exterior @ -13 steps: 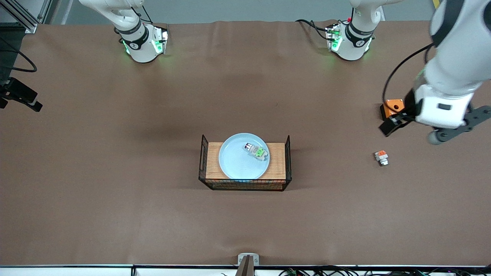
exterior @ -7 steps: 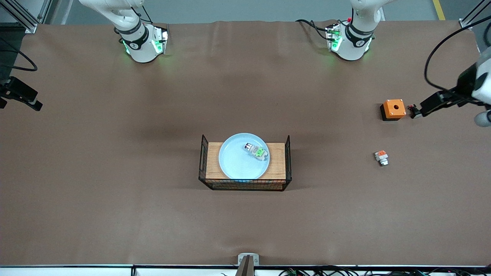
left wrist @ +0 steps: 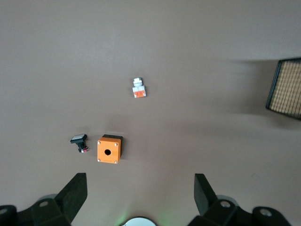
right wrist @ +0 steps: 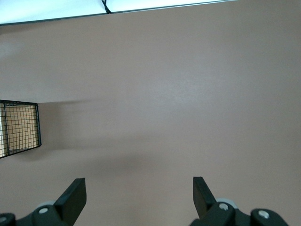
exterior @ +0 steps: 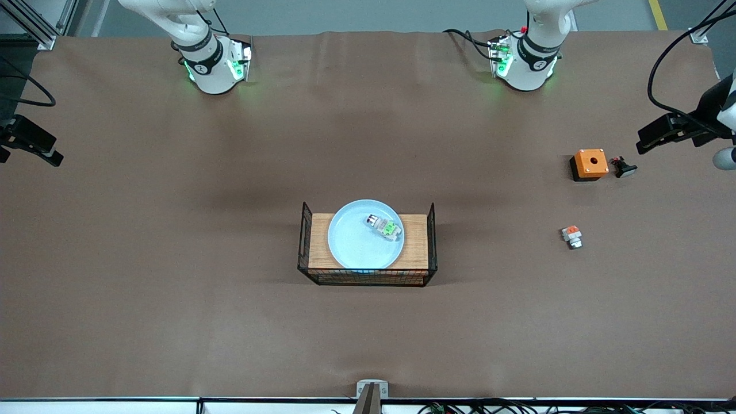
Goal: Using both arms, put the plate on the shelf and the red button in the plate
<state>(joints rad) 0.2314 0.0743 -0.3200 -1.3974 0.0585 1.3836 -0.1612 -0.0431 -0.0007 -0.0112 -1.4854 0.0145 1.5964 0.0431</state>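
- The plate [exterior: 365,234], pale light blue with a raised rim, sits on the wooden tray [exterior: 416,241], which has black wire mesh walls at its ends and along the side nearest the front camera.
- The red button [exterior: 384,226], a small white-grey switch block with a green patch and a dark reddish end, lies in the plate, on the part toward the left arm's end of the table.
- The left gripper [left wrist: 140,193] hangs in the air at the left arm's end of the table, its fingers [left wrist: 75,192] spread wide and holding nothing.
- Below that gripper, in the left wrist view, an orange box with a hole [left wrist: 109,149] rests on the table, with a small black part [left wrist: 80,141] just beside it but apart from it.
- A second switch block with an orange-red patch [exterior: 571,236] lies nearer the front camera than the orange box, well apart from the tray.
- The right gripper [right wrist: 138,194] is at the edge of the front view; its wrist view shows it spread wide and empty above bare brown tabletop [right wrist: 188,94], with a corner of the tray's mesh at the edge of that view.
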